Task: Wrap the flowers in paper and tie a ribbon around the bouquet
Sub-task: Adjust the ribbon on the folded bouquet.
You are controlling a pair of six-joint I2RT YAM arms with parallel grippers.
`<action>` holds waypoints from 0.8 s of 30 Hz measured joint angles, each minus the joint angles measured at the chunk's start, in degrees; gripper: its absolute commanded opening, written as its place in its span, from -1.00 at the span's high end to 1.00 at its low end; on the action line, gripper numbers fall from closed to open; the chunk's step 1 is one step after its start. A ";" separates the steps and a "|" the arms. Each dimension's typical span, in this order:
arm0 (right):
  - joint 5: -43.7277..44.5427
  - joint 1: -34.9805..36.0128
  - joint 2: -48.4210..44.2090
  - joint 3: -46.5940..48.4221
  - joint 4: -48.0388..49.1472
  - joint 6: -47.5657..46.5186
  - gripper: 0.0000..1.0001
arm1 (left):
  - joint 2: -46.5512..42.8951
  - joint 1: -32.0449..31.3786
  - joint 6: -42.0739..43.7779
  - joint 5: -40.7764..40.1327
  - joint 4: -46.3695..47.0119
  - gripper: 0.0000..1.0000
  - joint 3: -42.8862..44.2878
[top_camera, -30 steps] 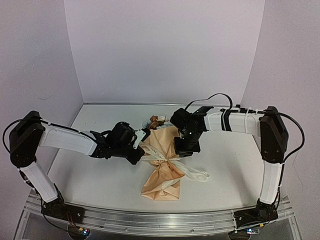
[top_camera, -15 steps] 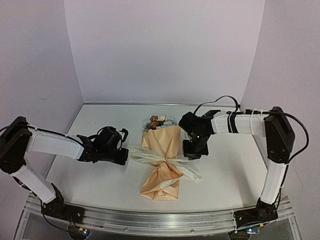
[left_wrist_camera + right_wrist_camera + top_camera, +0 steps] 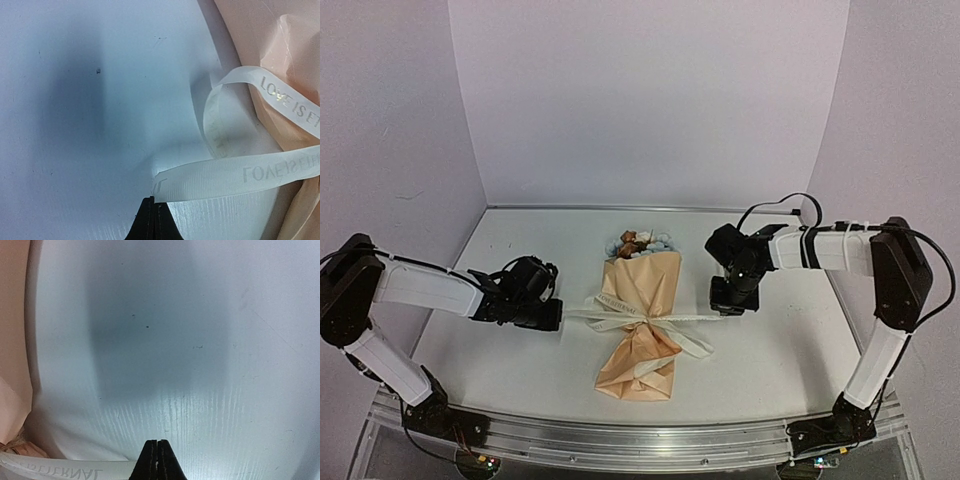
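The left arm point(image 3: 420, 290) lies low over the desk point(image 3: 510, 370), left of the bouquet point(image 3: 642, 285). The left jaws are pressed together, pinching one end of the ribbon point(image 3: 610, 316). The bouquet lies mid-desk, long axis running near to far, flowers point(image 3: 638, 243) at the far end. The ribbon crosses that axis at the cinched waist, and each end leads outward to one arm, both about equally near. The right jaws, on the right arm point(image 3: 830, 248), likewise pinch the other end. Judgement: the next pull runs outward, away from the waist. The left wrist view shows a slack loop and lettering beside the paper point(image 3: 260, 35) — detail the top view cannot resolve.
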 measured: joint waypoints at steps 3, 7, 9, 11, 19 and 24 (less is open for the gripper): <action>0.60 -1.19 -0.88 -1.24 0.53 0.03 1.00 | 0.58 0.76 -0.73 -0.05 -0.97 1.00 0.00; 0.96 -2.99 -1.64 -2.07 0.84 0.06 1.00 | 2.35 1.22 -2.46 -0.35 -3.75 1.00 0.02; 1.07 -3.81 -1.85 -2.22 1.05 0.13 1.00 | 3.09 1.24 -3.32 -0.89 -4.97 1.00 0.03; 1.10 -4.49 -1.90 -2.25 1.28 0.18 1.00 | 3.37 1.25 -4.10 -1.24 -5.74 1.00 0.36; 2.14 -6.38 -1.92 -2.62 1.72 0.38 1.00 | 3.85 1.32 -5.77 -1.68 -7.30 1.00 1.25; 3.19 -7.99 -2.55 -3.49 1.84 0.69 1.00 | 3.83 1.32 -5.93 -2.47 -7.69 1.00 1.25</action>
